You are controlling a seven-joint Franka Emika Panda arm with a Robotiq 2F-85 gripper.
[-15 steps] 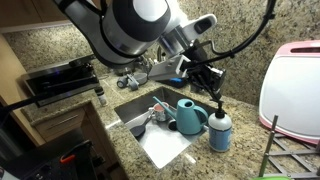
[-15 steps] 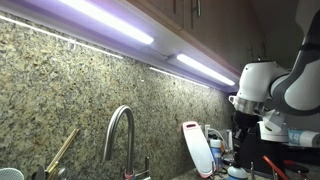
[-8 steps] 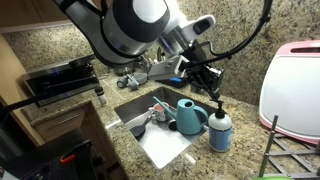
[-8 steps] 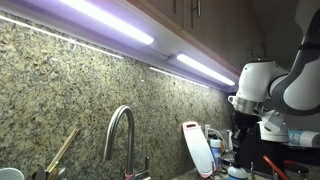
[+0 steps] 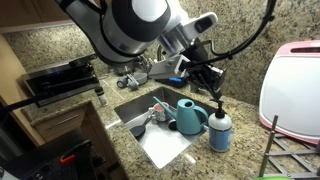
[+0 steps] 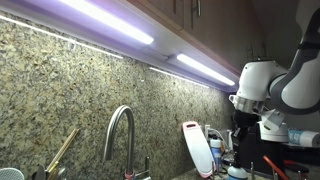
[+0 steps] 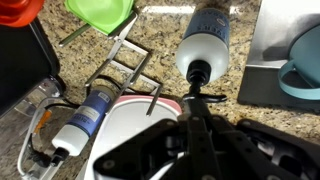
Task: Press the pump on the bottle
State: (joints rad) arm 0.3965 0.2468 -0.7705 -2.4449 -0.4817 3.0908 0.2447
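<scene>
speckled granite is covering the counter and the wall behind it, with light strips glowing under the cabinets and a curved faucet rising in front of the wall. a sink is sitting sunk into the counter. in an exterior view the blue bottle is standing upright on the counter at the sink's 3 o'clock edge, with a teal can just beside it at its 10 o'clock. a pink-rimmed board is leaning well apart at the bottle's 2 o'clock.

the arm is reaching in from 10 o'clock, and the gripper is pointing down right over the black pump on top of the bottle. its fingers are looking pressed together into one narrow tip and are gripping nothing. the tip is sitting at the pump's 12 o'clock, very close; whether it is actually touching the pump is not clear from this angle.

in the wrist view the gripper is coming in from 6 o'clock, with the pump at 12 o'clock from the tip and the nozzle overlapping it. the bottle's round body is showing beyond the pump, the can is peeking in at 3 o'clock, a second blue bottle is standing upright at 9 o'clock, and a green thing is lying at 11 o'clock.
</scene>
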